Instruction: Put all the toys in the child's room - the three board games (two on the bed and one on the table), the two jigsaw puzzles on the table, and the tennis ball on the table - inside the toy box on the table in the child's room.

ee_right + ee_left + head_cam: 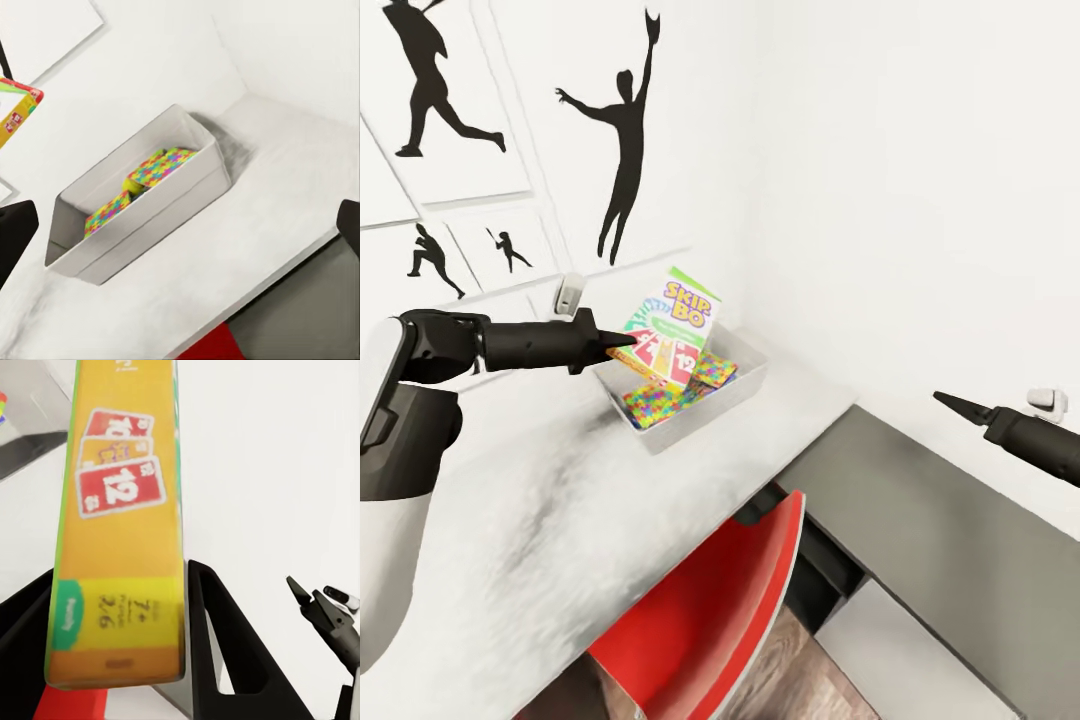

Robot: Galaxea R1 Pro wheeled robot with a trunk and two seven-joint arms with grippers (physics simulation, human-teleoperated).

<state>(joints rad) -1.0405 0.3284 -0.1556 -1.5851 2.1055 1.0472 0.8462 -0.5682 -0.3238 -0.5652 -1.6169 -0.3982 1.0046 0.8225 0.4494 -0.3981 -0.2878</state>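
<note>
Gripping Skip-Bo board game [672, 335], left fingers [225, 652] clamp box tilted above toy box [745, 385] at worktop [560, 520] back corner; jigsaw puzzles [154, 176] inside; right fingers [15, 236] spread, empty

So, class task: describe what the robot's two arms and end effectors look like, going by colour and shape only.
Left arm: a white shell over black joints. Both arms narrow into matte black forearms. The left end effector and right end effector have black, wedge-shaped fingers tapering to points. No cables or markings are visible.

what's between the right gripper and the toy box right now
Just bare white table between the right gripper and the toy box, as the right wrist view shows.
</note>
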